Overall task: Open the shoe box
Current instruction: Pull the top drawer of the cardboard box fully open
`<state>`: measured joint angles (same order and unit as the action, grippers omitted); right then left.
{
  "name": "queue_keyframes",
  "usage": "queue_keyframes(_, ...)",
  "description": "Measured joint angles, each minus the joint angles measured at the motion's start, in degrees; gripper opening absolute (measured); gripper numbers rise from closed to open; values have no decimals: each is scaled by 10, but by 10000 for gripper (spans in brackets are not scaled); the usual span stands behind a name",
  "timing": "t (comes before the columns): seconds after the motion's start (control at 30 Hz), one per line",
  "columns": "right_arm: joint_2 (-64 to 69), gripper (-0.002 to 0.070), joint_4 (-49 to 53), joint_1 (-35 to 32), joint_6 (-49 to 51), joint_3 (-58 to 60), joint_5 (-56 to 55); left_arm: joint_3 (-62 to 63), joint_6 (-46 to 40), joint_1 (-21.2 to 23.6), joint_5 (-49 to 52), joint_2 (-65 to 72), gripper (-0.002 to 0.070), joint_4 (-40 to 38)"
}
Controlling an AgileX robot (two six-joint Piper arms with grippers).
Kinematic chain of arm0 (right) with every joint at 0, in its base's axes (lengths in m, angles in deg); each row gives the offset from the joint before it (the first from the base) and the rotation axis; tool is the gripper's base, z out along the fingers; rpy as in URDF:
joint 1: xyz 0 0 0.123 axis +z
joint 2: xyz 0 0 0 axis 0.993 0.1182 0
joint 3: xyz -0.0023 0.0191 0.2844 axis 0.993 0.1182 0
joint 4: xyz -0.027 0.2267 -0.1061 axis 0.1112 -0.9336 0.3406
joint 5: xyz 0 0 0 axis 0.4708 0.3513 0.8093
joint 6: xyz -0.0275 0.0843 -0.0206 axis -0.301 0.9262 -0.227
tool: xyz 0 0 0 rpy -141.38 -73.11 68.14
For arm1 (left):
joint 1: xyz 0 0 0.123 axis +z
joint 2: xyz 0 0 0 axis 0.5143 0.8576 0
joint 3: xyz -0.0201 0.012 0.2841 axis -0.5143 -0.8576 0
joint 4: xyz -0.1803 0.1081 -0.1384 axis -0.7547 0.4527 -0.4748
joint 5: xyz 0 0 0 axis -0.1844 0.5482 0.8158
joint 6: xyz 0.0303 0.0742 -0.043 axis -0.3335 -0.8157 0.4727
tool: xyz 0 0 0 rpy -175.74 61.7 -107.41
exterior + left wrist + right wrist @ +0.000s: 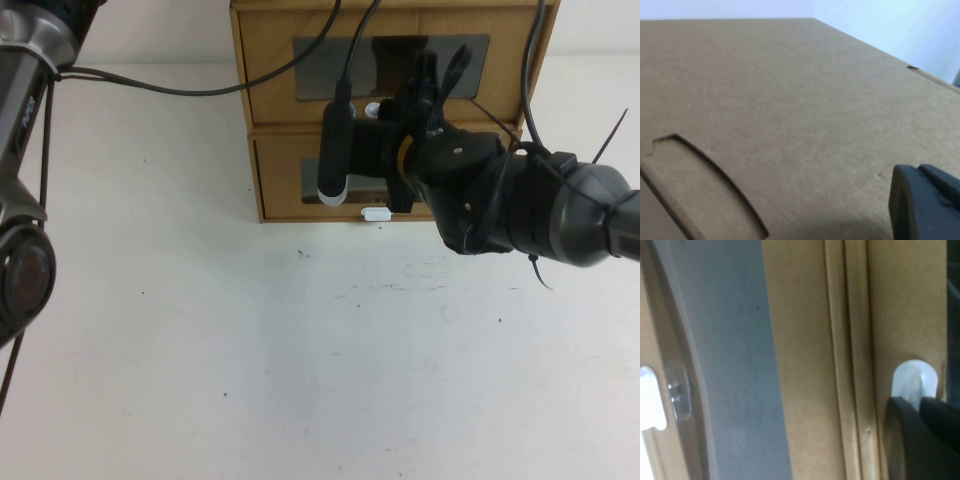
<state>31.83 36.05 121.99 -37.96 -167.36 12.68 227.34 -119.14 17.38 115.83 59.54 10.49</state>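
Stack of two brown cardboard shoe boxes (268,80) at far middle of white table (250,350). Right gripper (385,112) at upper box front, fingers pinched on small white round knob (913,377). Left gripper (922,200) closed, just above plain cardboard.

Bright, even light covers the white tabletop (300,380), with faint shadows. Close up, the brown cardboard box (790,100) looks softly blurred.

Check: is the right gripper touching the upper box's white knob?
Touching. Right wrist view: right gripper meets white knob, no gap. Left gripper is close over a cardboard panel.
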Motion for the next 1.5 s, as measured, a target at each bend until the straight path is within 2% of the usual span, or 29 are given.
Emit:
queue_keyframes(0.63, 1, 10, -2, 2, 12, -1, 6, 0, -1, 0, -1, 1, -7, 8)
queue_keyframes(1.17, 8, 8, -24, 38, 12, -4, 95, 0, 28, -1, -5, 1, -7, 31)
queue_keyframes(1.5, -39, 8, -64, 54, 12, 50, 94, 1, 39, -3, -6, 1, -7, 37)
